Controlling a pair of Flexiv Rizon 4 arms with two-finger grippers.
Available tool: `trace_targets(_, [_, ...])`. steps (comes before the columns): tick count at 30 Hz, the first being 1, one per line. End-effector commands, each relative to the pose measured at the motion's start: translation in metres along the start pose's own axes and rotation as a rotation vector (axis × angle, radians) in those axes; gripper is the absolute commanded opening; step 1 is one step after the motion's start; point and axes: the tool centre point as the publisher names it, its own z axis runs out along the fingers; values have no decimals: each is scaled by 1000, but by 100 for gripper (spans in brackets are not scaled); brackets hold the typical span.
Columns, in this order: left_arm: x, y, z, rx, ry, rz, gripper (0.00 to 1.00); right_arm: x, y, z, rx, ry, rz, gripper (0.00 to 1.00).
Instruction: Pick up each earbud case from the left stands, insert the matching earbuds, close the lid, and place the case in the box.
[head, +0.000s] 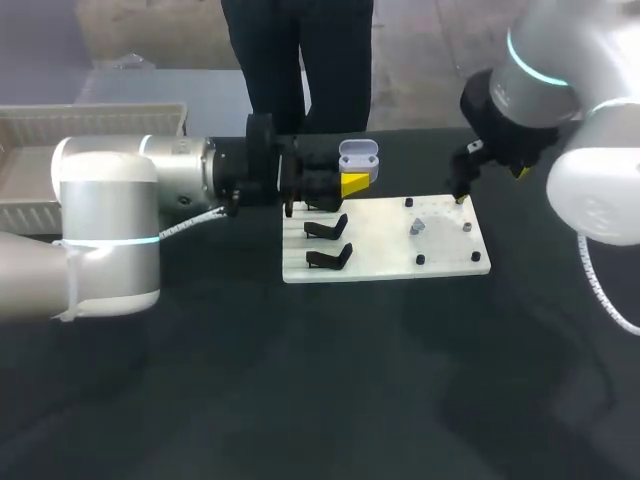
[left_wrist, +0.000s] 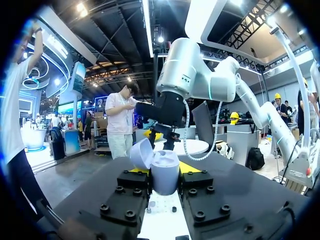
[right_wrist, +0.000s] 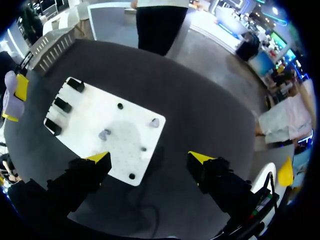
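In the head view, the lower half of the pale lilac plastic earbud case (head: 358, 154) is hidden inside the left gripper (head: 354, 172), and only one of that gripper's yellow tips shows. The white slatted plastic box (head: 100, 122), at ten o'clock from the white flat board (head: 380, 240), is cut off by the picture's edge and partly covered by the left arm (head: 110, 230). The small grey lump (head: 418, 227), toward three o'clock from the board's middle, is too small to tell earbud from peg.

Left end effector (head: 356, 176), centre frame, clamps the earbud case (head: 358, 152); right end effector (head: 489, 186), upper right, gapes wide.

Lavender earbud case (left_wrist: 165, 172) stands upright, lid open, between fingers (left_wrist: 133, 180).
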Motion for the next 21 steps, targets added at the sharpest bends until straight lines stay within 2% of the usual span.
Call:
trace_targets(1, [0, 0, 0, -3, -3, 3, 0, -21, 1, 21, -9, 80, -23, 100])
trace_targets(14, [0, 0, 0, -3, -3, 3, 0, -30, -4, 49, 24, 191, -40, 100])
trace_targets(21, [0, 0, 0, -3, -3, 3, 0, -25, -8, 60, 34, 199, 5, 100])
